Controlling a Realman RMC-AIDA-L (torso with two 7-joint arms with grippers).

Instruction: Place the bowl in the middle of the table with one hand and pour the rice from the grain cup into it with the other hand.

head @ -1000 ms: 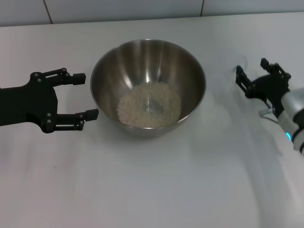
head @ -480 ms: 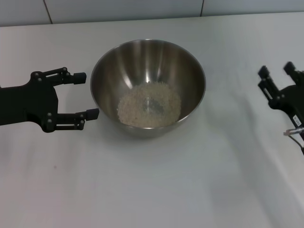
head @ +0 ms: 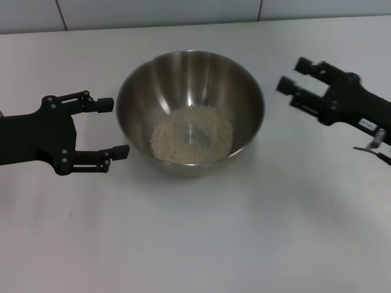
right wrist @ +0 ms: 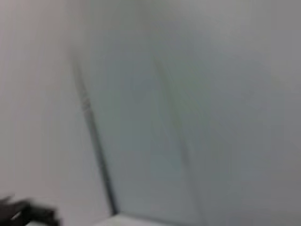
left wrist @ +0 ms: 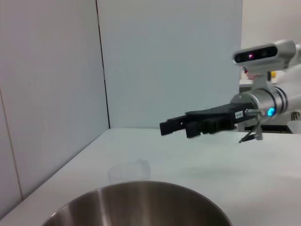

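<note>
The steel bowl (head: 244, 91) stands in the middle of the white table (head: 201, 238), with a loose heap of rice (head: 192, 135) in its bottom. My left gripper (head: 115, 127) is open and empty just left of the bowl, its fingertips close to the bowl and apart from it. My right gripper (head: 292, 74) is open and empty to the right of the bowl, pointing toward it. In the left wrist view the bowl rim (left wrist: 136, 188) is in front and the right gripper (left wrist: 175, 129) hovers beyond it. A faint clear shape on the table there may be the grain cup (left wrist: 129, 168). I cannot make it out in the head view.
A pale wall with dark seams (head: 159, 12) runs along the table's far edge. The right wrist view shows only a blurred wall. Bare white tabletop lies in front of the bowl and both grippers.
My right gripper drew away to the right edge, then swung back, and now points left toward the bowl. The left gripper, bowl and rice have stayed almost still.
</note>
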